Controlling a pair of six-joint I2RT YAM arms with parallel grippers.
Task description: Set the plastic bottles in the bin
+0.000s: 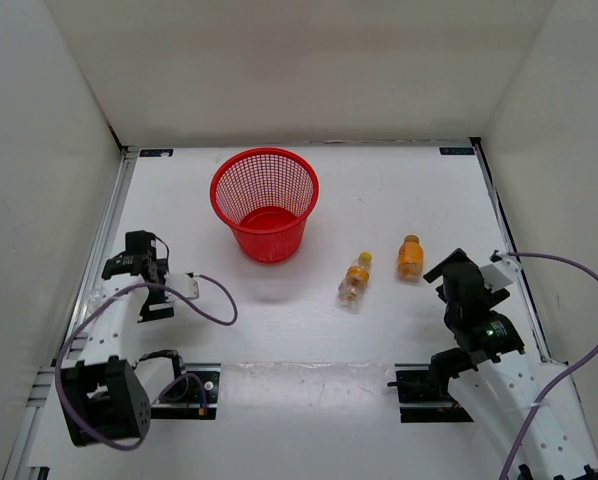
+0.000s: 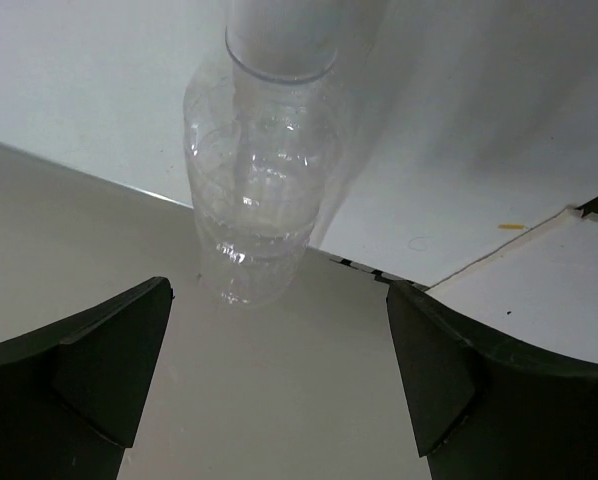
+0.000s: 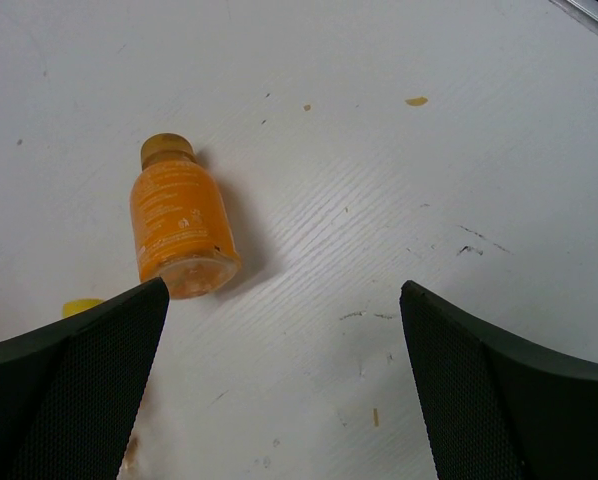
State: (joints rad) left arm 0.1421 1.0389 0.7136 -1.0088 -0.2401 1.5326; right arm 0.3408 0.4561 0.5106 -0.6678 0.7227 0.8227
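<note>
The red mesh bin [image 1: 264,205] stands upright at the back centre. An orange-filled bottle [image 1: 410,257] [image 3: 179,225] lies on the table with its cap pointing away. It is just ahead and left of my open right gripper [image 1: 447,270] [image 3: 283,288], outside the fingers. A clear bottle with an orange-yellow cap [image 1: 354,280] lies left of it. In the left wrist view a clear bottle with a pale cap [image 2: 259,170] lies just beyond my open left gripper [image 2: 277,290] [image 1: 119,265], base toward me. Nothing is between the fingers. I can only faintly make this bottle out from above.
White walls close the table on the left, back and right; my left gripper is close to the left wall. Purple cables [image 1: 214,300] loop off both arms. The arm bases [image 1: 189,385] sit at the near edge.
</note>
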